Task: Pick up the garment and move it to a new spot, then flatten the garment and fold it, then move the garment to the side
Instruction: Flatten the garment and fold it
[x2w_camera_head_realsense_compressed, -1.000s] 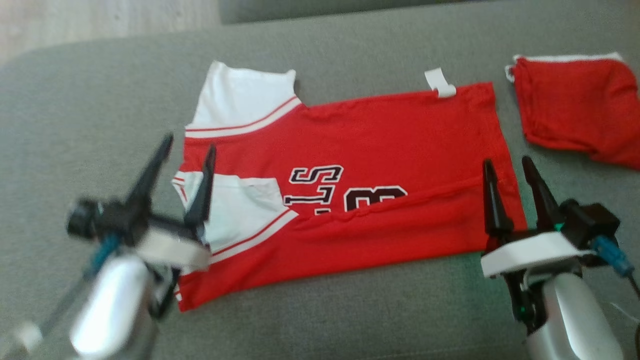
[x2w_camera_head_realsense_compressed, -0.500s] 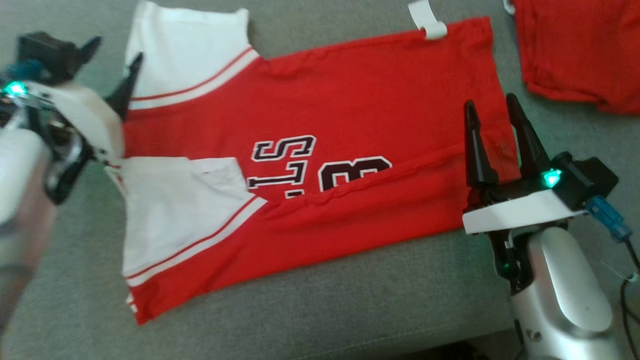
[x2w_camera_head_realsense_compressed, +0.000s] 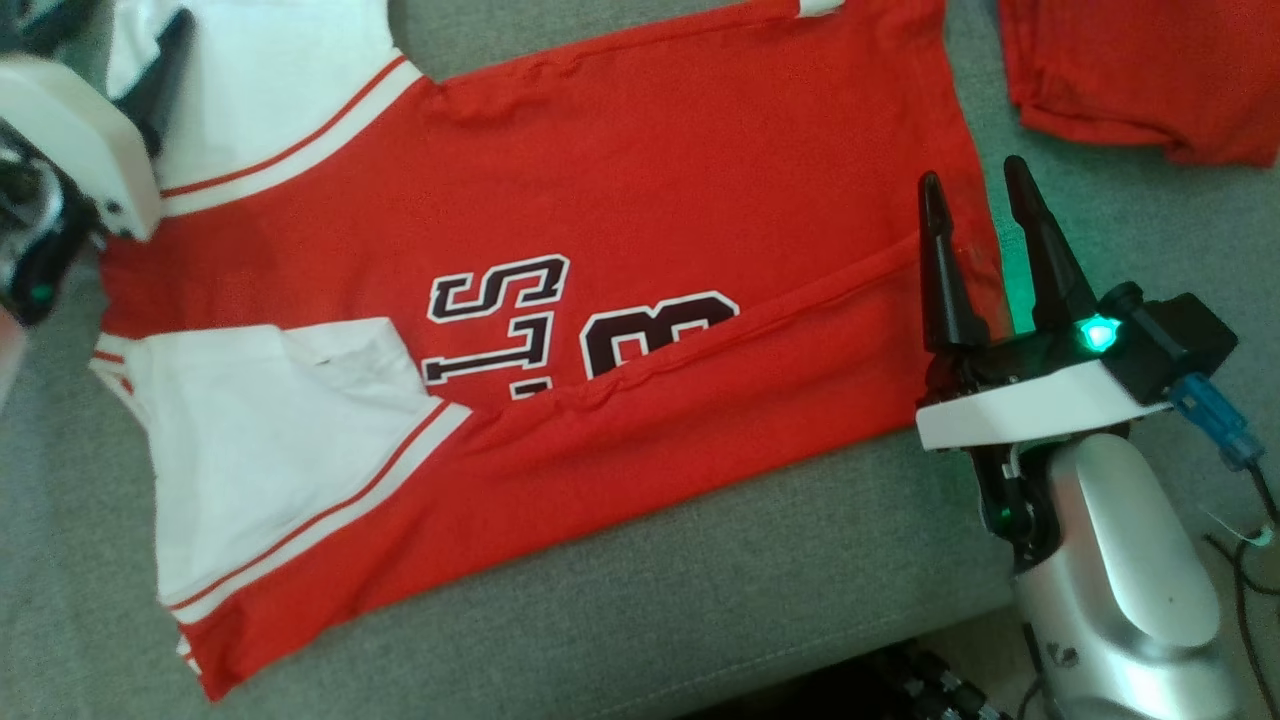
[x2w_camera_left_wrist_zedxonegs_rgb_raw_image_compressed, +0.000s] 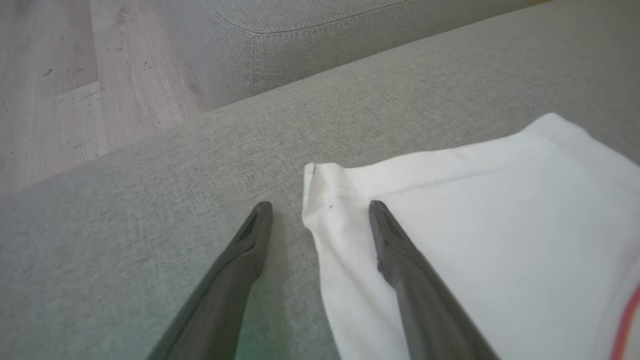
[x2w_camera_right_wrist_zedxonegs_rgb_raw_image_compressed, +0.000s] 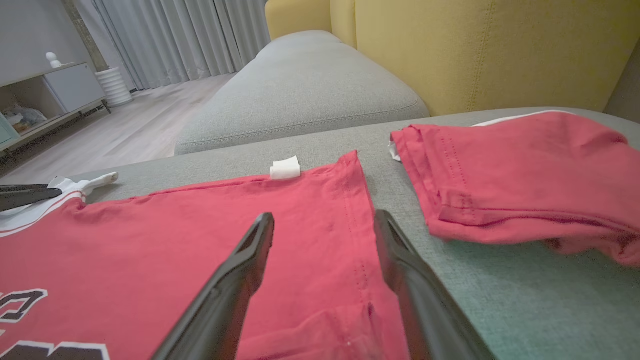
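Your left gripper (x2w_camera_left_wrist_zedxonegs_rgb_raw_image_compressed: 320, 204) straddles the white sleeve (x2w_camera_left_wrist_zedxonegs_rgb_raw_image_compressed: 475, 225) corner, jaws apart. Your right gripper (x2w_camera_head_realsense_compressed: 972, 175), also spread, sits over the shirt (x2w_camera_head_realsense_compressed: 640, 200) hem, probably to pinch for folding.

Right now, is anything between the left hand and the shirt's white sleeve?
Nothing visible does. The left hand is open at the corner of the white sleeve: one finger over it, the other over the grey sofa.

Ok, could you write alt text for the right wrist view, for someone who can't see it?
A red jersey lies flat on a grey cushion, with the right gripper open above its hem. A second red garment lies apart beside it, before a yellow backrest.
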